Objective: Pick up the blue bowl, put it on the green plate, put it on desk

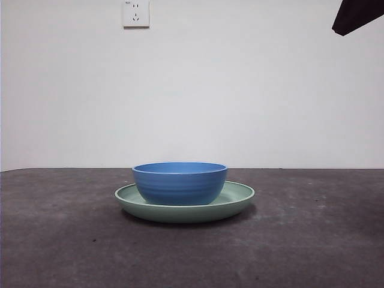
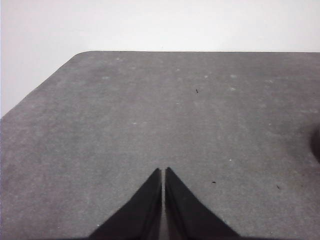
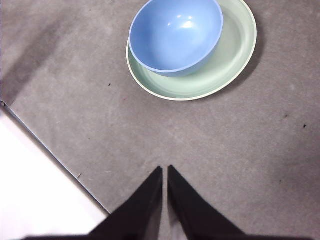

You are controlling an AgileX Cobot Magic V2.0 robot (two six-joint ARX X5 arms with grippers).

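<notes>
Lifting blue bowl (image 1: 179, 183) off green plate (image 1: 240, 199), mid-frame: open closed right gripper (image 3: 165, 170), pinch rim squarely, rise straight; left gripper (image 2: 163, 171) closed, idle.

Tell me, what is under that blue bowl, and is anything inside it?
The blue bowl sits on the green plate, which rests on the desk. From above, the bowl looks empty. The plate's middle is hidden beneath it.
</notes>
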